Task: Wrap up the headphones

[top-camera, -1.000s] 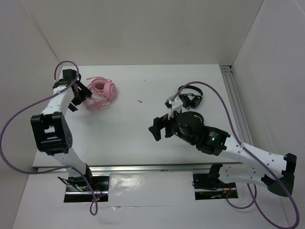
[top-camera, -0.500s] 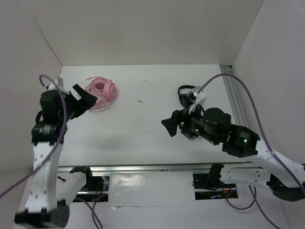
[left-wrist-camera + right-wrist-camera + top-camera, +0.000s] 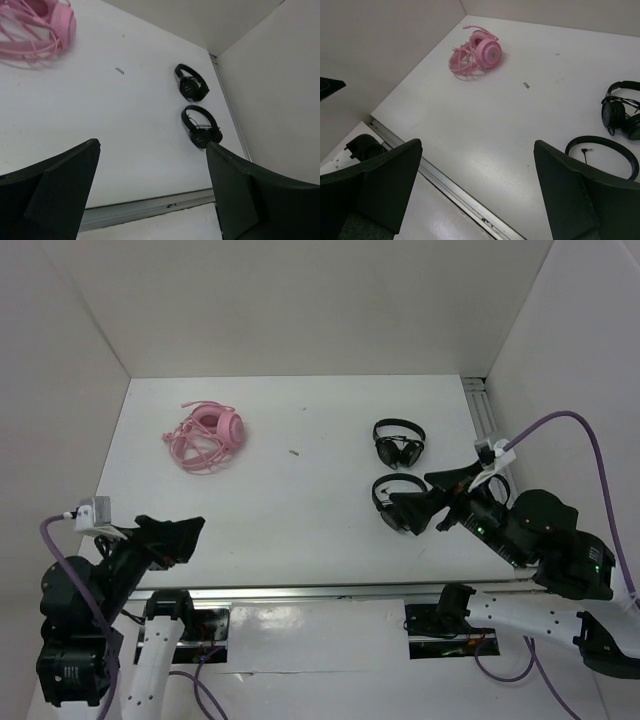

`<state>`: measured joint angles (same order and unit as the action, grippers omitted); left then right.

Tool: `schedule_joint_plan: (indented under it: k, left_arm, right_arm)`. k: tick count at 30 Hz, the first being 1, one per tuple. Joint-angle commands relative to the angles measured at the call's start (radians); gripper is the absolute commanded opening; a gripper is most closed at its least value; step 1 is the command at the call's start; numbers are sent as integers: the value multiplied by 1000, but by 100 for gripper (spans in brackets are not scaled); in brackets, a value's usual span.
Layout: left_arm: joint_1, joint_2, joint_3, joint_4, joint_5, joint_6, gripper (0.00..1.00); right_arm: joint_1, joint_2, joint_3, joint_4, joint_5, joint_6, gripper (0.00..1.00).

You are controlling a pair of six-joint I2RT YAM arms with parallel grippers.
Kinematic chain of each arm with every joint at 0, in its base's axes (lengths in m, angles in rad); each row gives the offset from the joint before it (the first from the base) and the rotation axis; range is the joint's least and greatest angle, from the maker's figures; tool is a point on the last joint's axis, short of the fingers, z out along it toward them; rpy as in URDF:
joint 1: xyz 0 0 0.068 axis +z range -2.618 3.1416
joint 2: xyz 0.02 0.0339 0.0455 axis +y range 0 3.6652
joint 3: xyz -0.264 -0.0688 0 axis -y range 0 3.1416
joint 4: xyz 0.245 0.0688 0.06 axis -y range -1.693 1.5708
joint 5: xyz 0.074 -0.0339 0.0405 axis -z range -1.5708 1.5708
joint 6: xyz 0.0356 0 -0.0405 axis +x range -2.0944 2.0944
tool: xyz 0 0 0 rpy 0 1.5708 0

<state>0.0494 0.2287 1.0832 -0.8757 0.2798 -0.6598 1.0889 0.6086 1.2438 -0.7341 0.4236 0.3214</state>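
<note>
The pink headphones (image 3: 205,438) lie in a loose bundle at the table's far left, cord looped around the earcups, with nothing touching them. They also show at the upper left in the left wrist view (image 3: 35,30) and at the upper middle in the right wrist view (image 3: 477,52). My left gripper (image 3: 172,536) hangs open over the near left edge, far from them. In its own view the left gripper (image 3: 152,145) holds nothing. My right gripper (image 3: 425,498) is open above the near right of the table, and in its own view the right gripper (image 3: 477,145) is likewise empty.
Two black headphones lie at the right: one farther back (image 3: 400,443), one nearer (image 3: 395,502), partly under my right gripper. A small dark speck (image 3: 293,452) sits mid-table. A metal rail (image 3: 300,592) runs along the near edge, another (image 3: 485,410) along the right wall.
The left arm has drawn back toward the near edge. The left gripper left the pink headphones' side; the right gripper swung rightward, uncovering more of the nearer black headphones.
</note>
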Motion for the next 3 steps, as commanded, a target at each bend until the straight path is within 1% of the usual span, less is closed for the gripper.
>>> schedule_joint_plan:
  k: [1, 3]
  left_arm:
    - [-9, 24, 15, -69, 36, 3, 100]
    - [-10, 38, 47, -83, 26, 3, 100]
  right_arm:
    - [8, 2, -1, -39, 10, -2, 100]
    - [8, 2, 8, -51, 20, 7, 100]
